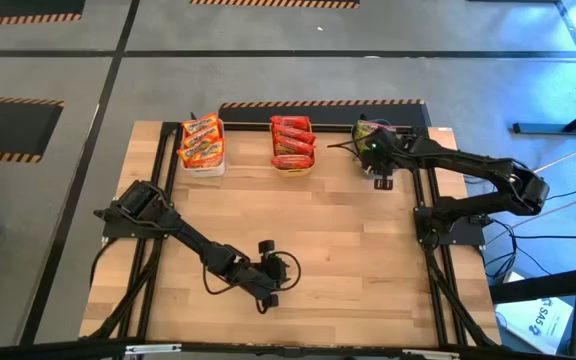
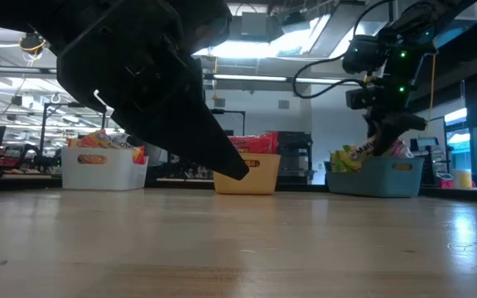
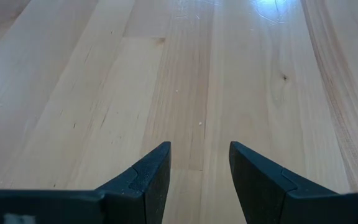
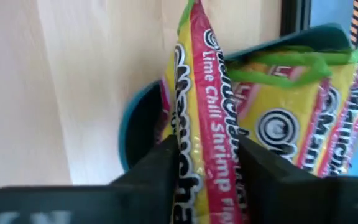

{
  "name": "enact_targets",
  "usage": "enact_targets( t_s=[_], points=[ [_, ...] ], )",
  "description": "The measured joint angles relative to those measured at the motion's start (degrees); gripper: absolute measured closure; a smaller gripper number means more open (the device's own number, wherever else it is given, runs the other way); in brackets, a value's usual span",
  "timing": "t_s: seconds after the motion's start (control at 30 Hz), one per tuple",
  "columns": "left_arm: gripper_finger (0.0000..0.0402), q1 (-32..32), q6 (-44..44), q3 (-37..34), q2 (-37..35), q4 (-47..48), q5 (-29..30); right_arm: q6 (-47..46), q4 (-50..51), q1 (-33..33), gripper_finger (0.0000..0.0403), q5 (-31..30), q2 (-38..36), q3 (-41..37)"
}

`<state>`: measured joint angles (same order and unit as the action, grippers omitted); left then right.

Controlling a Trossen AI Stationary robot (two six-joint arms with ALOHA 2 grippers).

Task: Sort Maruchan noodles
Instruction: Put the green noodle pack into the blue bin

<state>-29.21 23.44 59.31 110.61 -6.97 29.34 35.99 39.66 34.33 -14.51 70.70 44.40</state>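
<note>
The Maruchan noodles lie sorted in three bins along the table's far edge. Orange-yellow packets [image 1: 201, 140] fill the white bin [image 1: 204, 166], and red packets [image 1: 292, 140] fill the orange bin [image 1: 293, 167]. Green-yellow packets [image 4: 297, 118] lie in the grey-blue bin [image 2: 379, 178]. My right gripper [image 4: 207, 149] hangs over that grey-blue bin [image 1: 366, 128], closing on one green-yellow packet [image 4: 197, 93]. My left gripper [image 3: 199, 155] is open, low over bare wood near the table's near edge [image 1: 266, 272]. My right gripper has the green-yellow packet between its two fingers [image 4: 160, 162], which are closing on the packet's flat faces near its near end [image 4: 194, 168]. It comes from above, slanting down toward the left. The packet stands on edge, its far end over the bin's rim [image 4: 135, 124].
The middle and near part of the wooden table [image 1: 308, 230] is bare board. Black frame rails run along the left [image 1: 163, 180] and right [image 1: 423, 190] sides. In the low view the left arm [image 2: 156, 91] fills the foreground; shelves and lights of the room lie beyond.
</note>
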Motion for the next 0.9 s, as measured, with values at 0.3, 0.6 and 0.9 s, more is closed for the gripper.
enact_targets(
  t_s=[0.3,0.6,0.9],
  points=[
    [0.0243,0.04,-0.04,0.02,0.0,0.01,0.13,-1.18,-0.11,1.71,0.0378,0.99,-1.52,1.09],
    [0.0243,0.04,-0.07,0.02,0.0,0.03,0.18,-3.18,-0.67,4.55,0.0374,6.8,-4.24,2.32],
    [0.0243,0.04,-0.15,0.02,0.0,0.06,0.2,-5.46,-1.1,11.81,0.0372,14.35,-4.2,-2.15]
  ],
)
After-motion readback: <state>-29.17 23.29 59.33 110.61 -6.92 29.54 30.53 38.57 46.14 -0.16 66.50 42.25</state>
